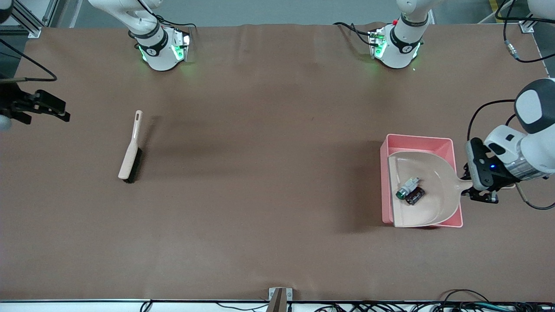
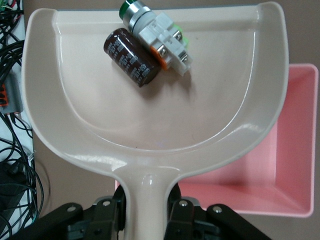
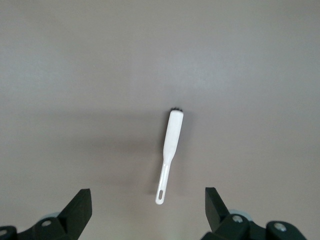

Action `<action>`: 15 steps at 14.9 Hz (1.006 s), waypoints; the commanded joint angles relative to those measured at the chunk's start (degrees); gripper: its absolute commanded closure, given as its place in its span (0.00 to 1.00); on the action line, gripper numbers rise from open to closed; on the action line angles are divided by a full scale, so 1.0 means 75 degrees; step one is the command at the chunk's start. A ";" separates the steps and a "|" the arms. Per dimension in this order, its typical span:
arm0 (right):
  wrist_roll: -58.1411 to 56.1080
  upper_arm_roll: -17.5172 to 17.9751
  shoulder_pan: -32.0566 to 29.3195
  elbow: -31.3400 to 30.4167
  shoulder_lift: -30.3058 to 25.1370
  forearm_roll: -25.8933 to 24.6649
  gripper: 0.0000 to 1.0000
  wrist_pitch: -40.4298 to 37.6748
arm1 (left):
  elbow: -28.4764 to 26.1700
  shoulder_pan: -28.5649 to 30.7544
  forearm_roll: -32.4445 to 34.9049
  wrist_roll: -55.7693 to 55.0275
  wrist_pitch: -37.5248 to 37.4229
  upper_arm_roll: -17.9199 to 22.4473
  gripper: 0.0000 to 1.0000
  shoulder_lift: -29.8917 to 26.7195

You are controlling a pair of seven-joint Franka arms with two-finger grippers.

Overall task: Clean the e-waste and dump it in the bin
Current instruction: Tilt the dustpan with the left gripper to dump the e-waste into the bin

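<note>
My left gripper [image 1: 475,191] [image 2: 147,216] is shut on the handle of the beige dustpan [image 1: 435,171] [image 2: 165,117] and holds it over the pink bin [image 1: 416,139] [image 2: 282,150] at the left arm's end of the table. Both pieces of e-waste lie in the pan near its open lip. The white block with orange label and green tip [image 1: 406,189] [image 2: 161,39] touches the dark brown cylinder [image 1: 415,196] [image 2: 131,56]. Over the right arm's end of the table, my right gripper [image 1: 58,110] [image 3: 147,205] waits open with nothing in it.
A beige brush with dark bristles [image 1: 130,149] [image 3: 172,145] lies flat on the brown table toward the right arm's end. Cables [image 1: 527,52] run along the table's edge at the left arm's end. A small bracket [image 1: 279,298] sits at the edge nearest the front camera.
</note>
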 commanded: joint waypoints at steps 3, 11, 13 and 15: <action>-0.0319 0.0007 -0.0118 0.0403 0.0133 -0.0101 0.00 -0.0128 | -0.0679 -0.0071 -0.0836 0.1804 -0.0047 0.1044 0.98 -0.0558; -0.0365 -0.0004 -0.0118 0.0449 -0.0067 -0.0170 0.00 -0.0105 | -0.0750 -0.0094 -0.0196 0.2383 0.0221 0.2078 0.99 -0.0266; -0.0272 -0.0132 -0.0362 0.0391 -0.0102 -0.0032 0.00 -0.0221 | -0.0737 -0.0164 0.0520 0.1858 0.0480 0.2078 0.99 -0.0253; -0.0248 -0.0145 -0.0411 0.0368 -0.0090 -0.0007 0.00 -0.0187 | -0.0726 -0.0234 0.0838 0.1446 0.0550 0.2078 0.99 -0.0207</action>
